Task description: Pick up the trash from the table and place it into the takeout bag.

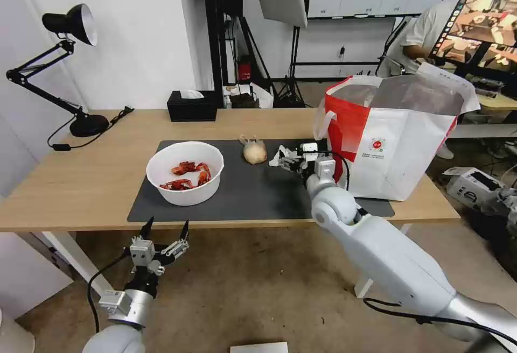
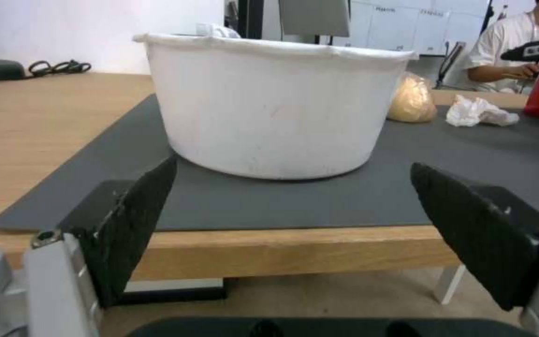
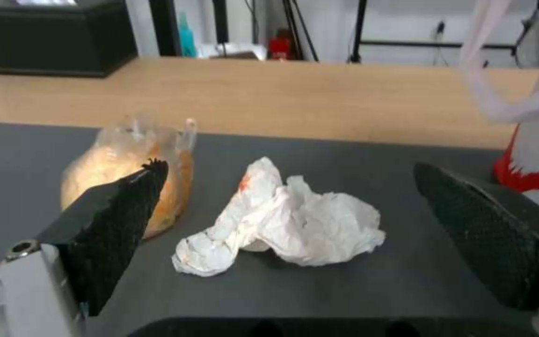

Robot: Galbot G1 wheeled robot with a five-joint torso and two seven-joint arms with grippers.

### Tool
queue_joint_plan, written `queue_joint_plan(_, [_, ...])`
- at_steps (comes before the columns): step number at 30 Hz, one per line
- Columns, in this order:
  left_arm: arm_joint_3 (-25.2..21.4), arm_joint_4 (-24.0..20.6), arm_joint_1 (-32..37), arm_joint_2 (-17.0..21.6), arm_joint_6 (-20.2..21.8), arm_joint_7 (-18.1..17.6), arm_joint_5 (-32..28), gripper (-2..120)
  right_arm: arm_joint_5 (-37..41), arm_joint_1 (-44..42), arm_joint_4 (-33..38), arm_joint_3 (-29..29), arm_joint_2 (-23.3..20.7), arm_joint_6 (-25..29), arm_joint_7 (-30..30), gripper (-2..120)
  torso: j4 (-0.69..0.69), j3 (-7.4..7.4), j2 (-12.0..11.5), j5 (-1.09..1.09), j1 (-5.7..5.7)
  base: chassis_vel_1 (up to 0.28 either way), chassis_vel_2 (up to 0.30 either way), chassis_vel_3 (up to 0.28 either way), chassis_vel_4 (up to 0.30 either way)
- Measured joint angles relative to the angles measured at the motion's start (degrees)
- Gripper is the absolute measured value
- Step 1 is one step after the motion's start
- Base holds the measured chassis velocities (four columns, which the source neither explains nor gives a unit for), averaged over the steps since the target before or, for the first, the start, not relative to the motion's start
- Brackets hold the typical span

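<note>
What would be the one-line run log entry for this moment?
right gripper: open, at crumpled tissue | left gripper: open, below table edge | bowl, bundle: on mat | takeout bag: upright

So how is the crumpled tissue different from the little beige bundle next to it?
The crumpled tissue is white with an orange stain, flat and spread out; the beige bundle is rounder, taller and tied in clear plastic. The right gripper, open, points at the tissue, not the bundle. Both sit on the dark mat.
</note>
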Motion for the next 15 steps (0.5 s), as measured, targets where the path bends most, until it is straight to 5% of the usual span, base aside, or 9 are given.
queue_joint_plan(15, [0.39, -0.34, 0.01, 0.17, 0.00, 0.06, -0.09, 100, 1.94, 4.08, -7.32, -1.45, 5.19, -3.75, 3.20, 100, 0.00, 0.00, 0.00, 0.00, 0.00, 0.000, 0.000, 0.000, 0.000])
